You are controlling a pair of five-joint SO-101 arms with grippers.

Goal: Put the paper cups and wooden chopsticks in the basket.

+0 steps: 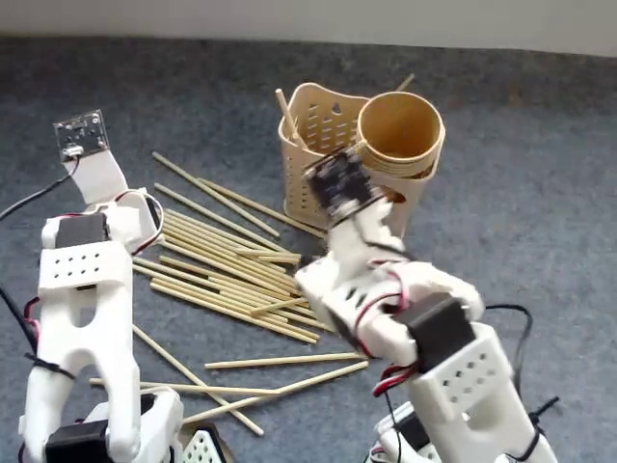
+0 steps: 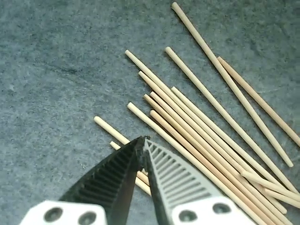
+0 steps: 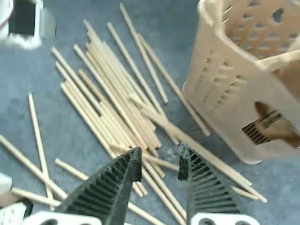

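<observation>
See right gripper [image 3: 159,161] narrowly open right over the chopsticks [image 3: 117,112], long axes slanting across its closing line, basket [image 3: 234,93] close beyond with paper cups [image 1: 400,130] inside; judge it nearer the basket than left gripper [image 2: 143,143], pinched shut over stick ends.

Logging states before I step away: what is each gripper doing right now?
Left gripper: closed, holding nothing.
Right gripper: open, empty, above the chopsticks.

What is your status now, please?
Left gripper shut, empty, over chopsticks. Right gripper open above the chopsticks, near the basket. Paper cups already in basket; most chopsticks lie on the carpet.
</observation>
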